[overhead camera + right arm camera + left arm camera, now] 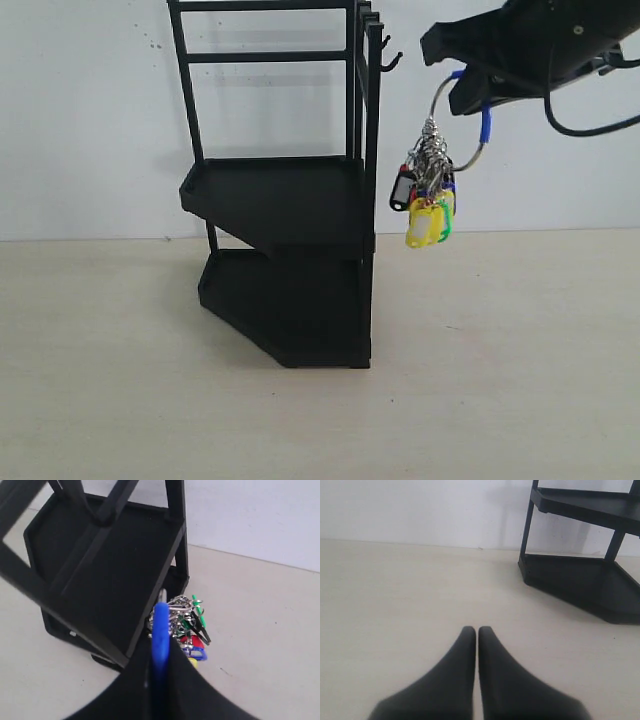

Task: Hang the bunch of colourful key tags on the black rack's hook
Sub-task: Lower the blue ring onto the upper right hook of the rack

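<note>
Exterior: level. Left wrist: low over table (pixel 395 590). Right wrist: downward, close. All 3 share black rack (pixel 280 200).

Pale cream counter (pixel 520 380), matte with faint grain, fills the lower half of the exterior view. Plain white wall (pixel 90 120) behind it, meeting the counter in a straight level seam. Few tiny dark specks (pixel 150 42) on the wall, upper left. Both wrist views show the same counter and wall. Soft grey shadows on the wall.
</note>
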### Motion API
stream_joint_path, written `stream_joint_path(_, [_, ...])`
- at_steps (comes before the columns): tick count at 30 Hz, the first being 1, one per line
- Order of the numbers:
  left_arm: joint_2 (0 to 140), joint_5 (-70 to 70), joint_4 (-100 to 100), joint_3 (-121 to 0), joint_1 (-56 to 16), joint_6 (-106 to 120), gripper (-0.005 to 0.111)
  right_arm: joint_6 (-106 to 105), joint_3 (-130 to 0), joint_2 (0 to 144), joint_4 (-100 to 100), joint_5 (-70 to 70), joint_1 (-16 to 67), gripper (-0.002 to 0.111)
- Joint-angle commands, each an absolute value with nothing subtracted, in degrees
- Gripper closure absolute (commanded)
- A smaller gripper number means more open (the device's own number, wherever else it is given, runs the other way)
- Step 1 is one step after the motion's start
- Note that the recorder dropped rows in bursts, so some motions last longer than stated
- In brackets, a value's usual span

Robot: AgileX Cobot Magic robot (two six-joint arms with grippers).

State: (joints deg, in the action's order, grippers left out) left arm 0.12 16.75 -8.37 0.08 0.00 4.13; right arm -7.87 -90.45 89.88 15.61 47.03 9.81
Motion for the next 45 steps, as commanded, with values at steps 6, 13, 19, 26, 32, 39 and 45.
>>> stream_joint_path(6, [0.0,16.29,-8.09,0.0,-0.04,4.33,0.102,-10.29,-101.78,96.04,15.74,48.71,9.66,0.108])
stream_joint_path(13, [0.0,16.29,-8.09,0.0,-0.04,4.33,0.102,-11.45,-104.69,96.04,18.76,49.09,9.78,0.108])
stream_joint_path(19, [0.0,16.29,-8.09,0.0,-0.04,4.33,0.102,-12.44,-104.69,96.07,20.55,48.24,10.0,0.108])
stream_joint_path(26, [0.0,16.29,-8.09,0.0,-0.04,4.33,0.102,-13.57,-104.69,96.56,20.91,48.01,13.22,0.108])
stream_joint_path(32, [0.0,16.29,-8.09,0.0,-0.04,4.33,0.102,-13.12,-104.69,96.67,19.38,48.99,13.32,0.108])
stream_joint_path(39, [0.0,16.29,-8.09,0.0,-0.04,4.33,0.102,-12.58,-104.69,96.67,18.69,49.49,13.32,0.108])
stream_joint_path(45, [0.0,16.29,-8.09,0.0,-0.04,4.33,0.102,-12.35,-104.69,96.67,18.69,49.14,13.32,0.108])
